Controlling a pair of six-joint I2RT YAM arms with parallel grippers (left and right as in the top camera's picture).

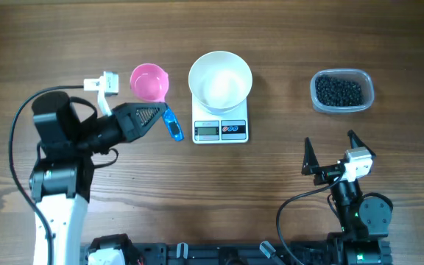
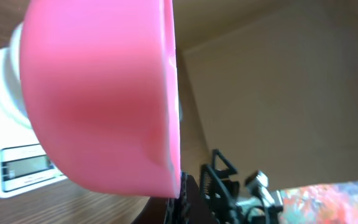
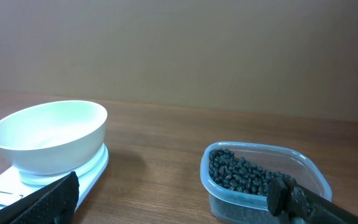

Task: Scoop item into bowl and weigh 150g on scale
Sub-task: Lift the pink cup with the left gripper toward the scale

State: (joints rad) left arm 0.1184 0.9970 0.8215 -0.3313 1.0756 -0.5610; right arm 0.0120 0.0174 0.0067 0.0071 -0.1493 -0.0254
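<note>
The left end effector [image 1: 158, 114] pinches an empty pink scoop [image 1: 149, 81], with the empty bowl [image 1: 220, 78] on the scale [image 1: 221, 130] beside it. The right end effector [image 1: 329, 138], spread, faces a tub [image 1: 367, 82] of black beads [image 1: 337, 91].

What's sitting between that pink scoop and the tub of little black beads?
The white bowl, standing on the scale, lies between the pink scoop and the tub. The overhead view shows this most plainly.
</note>
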